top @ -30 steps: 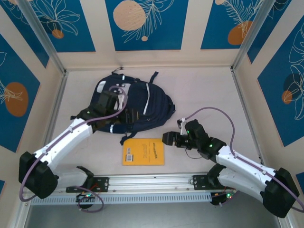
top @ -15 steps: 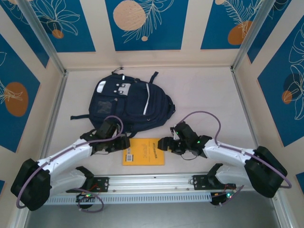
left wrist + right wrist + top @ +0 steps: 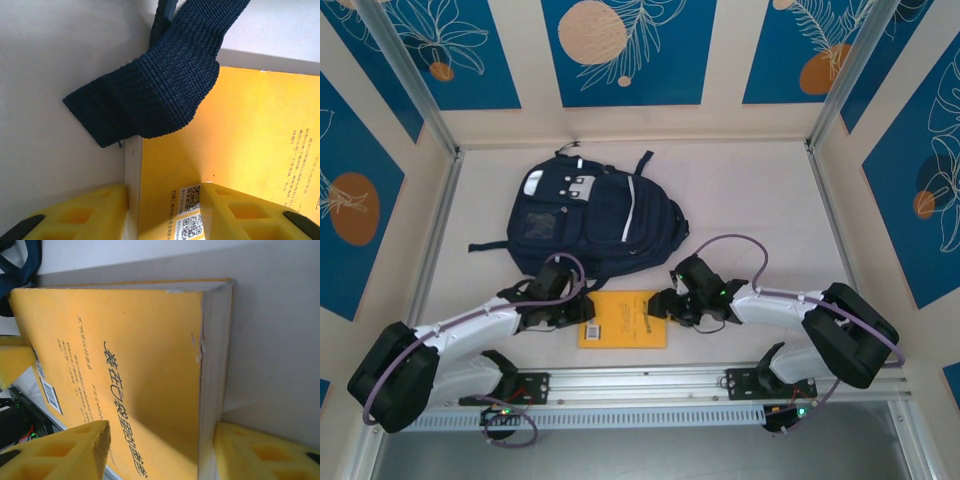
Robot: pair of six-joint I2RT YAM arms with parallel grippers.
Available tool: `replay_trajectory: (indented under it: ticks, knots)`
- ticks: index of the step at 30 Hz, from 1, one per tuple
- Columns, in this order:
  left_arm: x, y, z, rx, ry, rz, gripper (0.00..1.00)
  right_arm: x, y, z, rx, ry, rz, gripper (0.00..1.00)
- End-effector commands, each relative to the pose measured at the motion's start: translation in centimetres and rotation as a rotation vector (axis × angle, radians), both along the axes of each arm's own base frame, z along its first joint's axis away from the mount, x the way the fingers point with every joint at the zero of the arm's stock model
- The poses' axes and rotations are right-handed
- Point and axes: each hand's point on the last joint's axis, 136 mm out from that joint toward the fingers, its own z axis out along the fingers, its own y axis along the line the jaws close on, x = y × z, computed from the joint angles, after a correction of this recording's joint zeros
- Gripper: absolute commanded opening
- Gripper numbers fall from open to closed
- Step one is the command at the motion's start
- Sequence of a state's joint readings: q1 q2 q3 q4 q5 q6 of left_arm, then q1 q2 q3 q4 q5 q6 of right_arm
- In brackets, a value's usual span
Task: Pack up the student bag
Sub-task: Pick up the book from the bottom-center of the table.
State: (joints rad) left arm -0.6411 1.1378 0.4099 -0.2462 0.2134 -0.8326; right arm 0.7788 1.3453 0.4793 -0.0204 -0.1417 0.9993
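Left jaws, part open, straddle the left edge of the yellow book [image 3: 240, 140]. Right jaws, also part open, straddle its right edge. The left wrist view shows a strap [image 3: 150, 95] overlapping the book's corner. From above, the bag [image 3: 590, 215] lies on the counter [image 3: 750, 200] behind the book. A second ago the left jaws were over the bag.

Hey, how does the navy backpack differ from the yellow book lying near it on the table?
The student bag is dark navy with thin white stripes; the yellow book is bright yellow with dark print. The bag is far larger than the book. The bag is soft and lumpy with loose straps; the book is flat and rectangular. Both lie on the table, with a strap end overlapping the book's corner.
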Motion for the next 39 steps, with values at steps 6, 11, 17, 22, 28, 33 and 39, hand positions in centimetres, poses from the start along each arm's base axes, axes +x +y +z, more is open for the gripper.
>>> replay_trajectory:
  ticks: [6,11,17,22,28,33,39]
  knots:
    - [-0.6,-2.2,0.4,-0.071,-0.014,-0.087,0.4,0.0,2.3,4.1,0.122,-0.042,0.065,0.41]
    - [-0.7,-2.4,0.3,-0.048,-0.014,-0.113,0.4,0.0,2.4,4.6,0.114,-0.057,0.086,0.26]
    - [-0.4,-1.5,1.8,0.041,-0.068,-0.15,0.51,0.0,0.7,4.8,0.099,-0.058,0.02,0.18]
    - [0.0,-0.4,3.3,0.12,-0.157,-0.173,0.6,0.0,0.1,5.6,0.265,0.002,-0.071,0.07]
    - [-1.2,-2.5,2.3,0.125,-0.134,-0.246,0.65,0.0,0.7,6.7,0.407,0.04,-0.083,0.03]
    - [-1.6,-3.7,2.3,0.165,-0.127,-0.296,0.65,-0.1,-0.1,6.6,0.333,0.006,-0.077,0.0]
    - [-0.4,-2.5,7.3,0.214,-0.318,-0.306,0.66,-0.5,-2.8,6.1,0.28,-0.022,-0.157,0.0]
